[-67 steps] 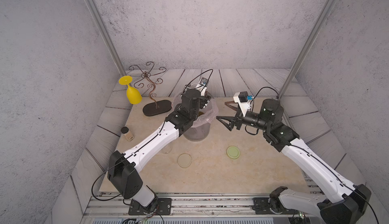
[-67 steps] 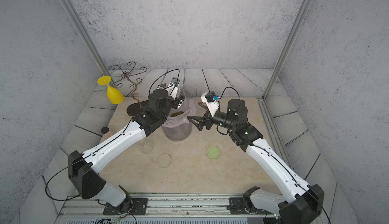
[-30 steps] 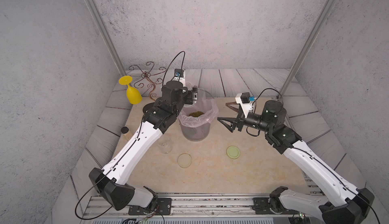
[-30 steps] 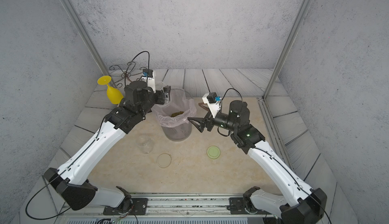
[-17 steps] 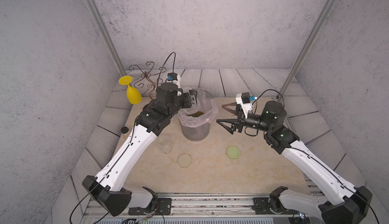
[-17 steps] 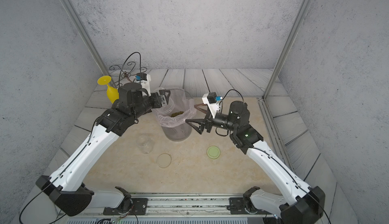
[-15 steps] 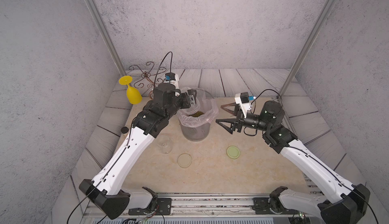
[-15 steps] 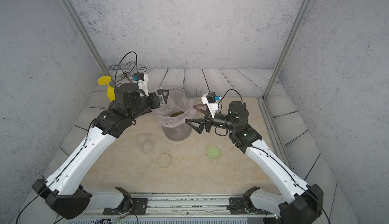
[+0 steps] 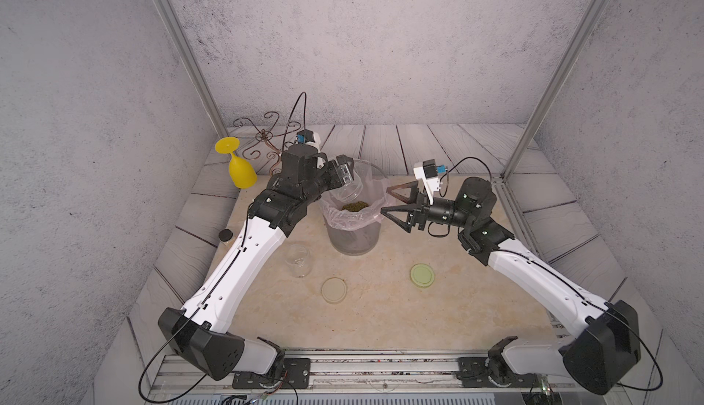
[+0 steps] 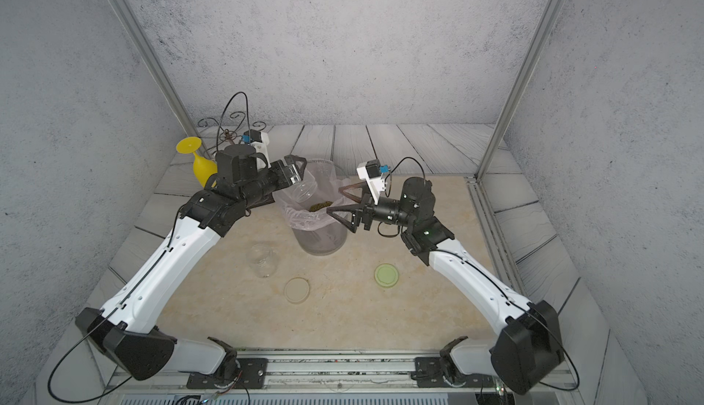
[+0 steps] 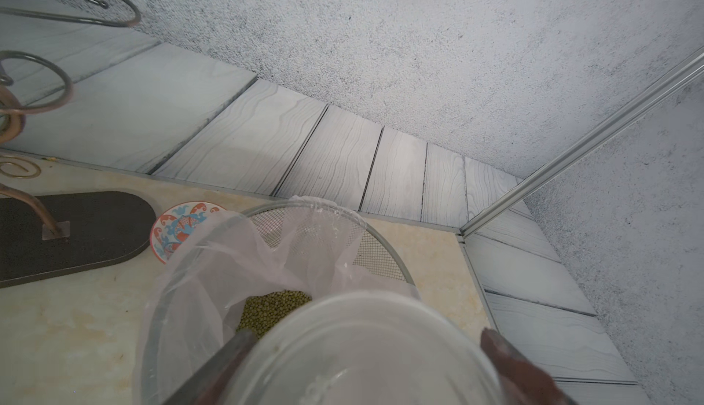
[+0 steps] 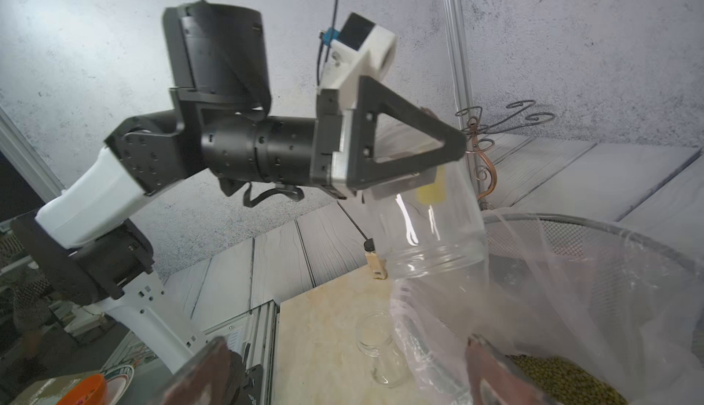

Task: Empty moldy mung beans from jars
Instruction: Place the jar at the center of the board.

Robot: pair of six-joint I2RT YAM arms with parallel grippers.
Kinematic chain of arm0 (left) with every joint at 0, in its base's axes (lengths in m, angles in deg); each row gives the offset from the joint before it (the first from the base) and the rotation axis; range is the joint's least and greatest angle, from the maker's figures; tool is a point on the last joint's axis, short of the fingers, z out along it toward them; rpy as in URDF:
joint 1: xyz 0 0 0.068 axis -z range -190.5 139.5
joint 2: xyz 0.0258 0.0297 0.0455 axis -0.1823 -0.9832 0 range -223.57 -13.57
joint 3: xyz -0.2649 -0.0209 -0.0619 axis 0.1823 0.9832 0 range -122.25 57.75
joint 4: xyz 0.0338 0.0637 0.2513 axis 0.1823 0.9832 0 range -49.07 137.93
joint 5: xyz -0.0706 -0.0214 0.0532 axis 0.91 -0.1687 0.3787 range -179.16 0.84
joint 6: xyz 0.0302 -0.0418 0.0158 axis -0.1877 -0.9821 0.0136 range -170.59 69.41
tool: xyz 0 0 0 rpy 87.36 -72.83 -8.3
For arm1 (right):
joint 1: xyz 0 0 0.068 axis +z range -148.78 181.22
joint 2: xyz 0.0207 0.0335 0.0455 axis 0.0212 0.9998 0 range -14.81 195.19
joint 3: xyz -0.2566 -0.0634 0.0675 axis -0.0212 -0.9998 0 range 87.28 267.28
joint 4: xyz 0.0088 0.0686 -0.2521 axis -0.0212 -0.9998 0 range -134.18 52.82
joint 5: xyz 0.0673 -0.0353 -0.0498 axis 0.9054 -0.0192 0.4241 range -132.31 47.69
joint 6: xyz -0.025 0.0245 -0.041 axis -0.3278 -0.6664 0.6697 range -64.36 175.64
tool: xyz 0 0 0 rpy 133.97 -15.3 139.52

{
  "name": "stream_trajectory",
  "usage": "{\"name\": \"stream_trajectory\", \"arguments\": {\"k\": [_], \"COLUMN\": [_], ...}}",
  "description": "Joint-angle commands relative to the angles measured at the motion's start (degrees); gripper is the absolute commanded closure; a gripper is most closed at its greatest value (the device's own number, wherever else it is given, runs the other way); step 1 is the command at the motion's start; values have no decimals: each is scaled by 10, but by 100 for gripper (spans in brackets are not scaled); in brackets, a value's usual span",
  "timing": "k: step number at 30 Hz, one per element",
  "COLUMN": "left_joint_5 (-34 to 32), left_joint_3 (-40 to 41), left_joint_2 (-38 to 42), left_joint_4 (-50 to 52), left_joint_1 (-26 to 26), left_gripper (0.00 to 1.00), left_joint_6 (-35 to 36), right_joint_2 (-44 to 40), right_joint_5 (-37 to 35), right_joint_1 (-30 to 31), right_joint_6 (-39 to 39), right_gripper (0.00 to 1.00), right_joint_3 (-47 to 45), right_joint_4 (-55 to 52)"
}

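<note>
Top views. In both top views the left gripper point(image 9: 344, 178) point(image 10: 295, 176) clamps a jar point(image 9: 348, 193) point(image 10: 304, 190) between its fingers. The jar is tipped mouth-down over the lined bin point(image 9: 352, 239) point(image 10: 320, 241). The mung beans point(image 9: 355, 206) point(image 10: 320, 206) sit heaped inside the liner. The right gripper point(image 9: 385, 200) point(image 10: 334, 200) hangs just beside the bin's rim with its fingers spread wide and nothing between them. A second jar point(image 9: 299, 260) stands upright and open on the table near the bin. The beige lid point(image 9: 334, 290) and the green lid point(image 9: 422, 275) lie flat in front of the bin, well apart.

Left wrist. We look onto the jar's base point(image 11: 362, 349), with a finger point(image 11: 228, 349) pressed against each side. Beyond it the mung beans point(image 11: 272, 308) lie down in the liner.

Right wrist. Our own fingers point(image 12: 491, 369) stand far apart. The left gripper pinches the tilted jar point(image 12: 430, 231), and the glass reads clear throughout. The mung beans point(image 12: 564, 380) fill the liner's bottom, and the second jar point(image 12: 377, 346) stands on the table beyond.
</note>
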Motion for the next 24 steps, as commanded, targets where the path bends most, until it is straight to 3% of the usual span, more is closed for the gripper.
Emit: {"name": "stream_trajectory", "arguments": {"k": [1,8,24], "left_joint_5": [29,82,110], "left_joint_3": [-7,6,16], "left_joint_2": [29,40,44], "left_joint_4": [-54,-76,-97], "left_joint_1": [-15,-41,-53], "left_gripper": [52,52,52], "left_joint_6": [-35,-85,-94], "right_joint_2": [56,148,229], "right_joint_5": [18,22,63], "right_joint_1": [-1,5,54], "right_joint_6": [-105,-245,-311], "right_gripper": [6,7,17], "right_joint_3": [20,56,159], "right_joint_4": [125,313,336]}}
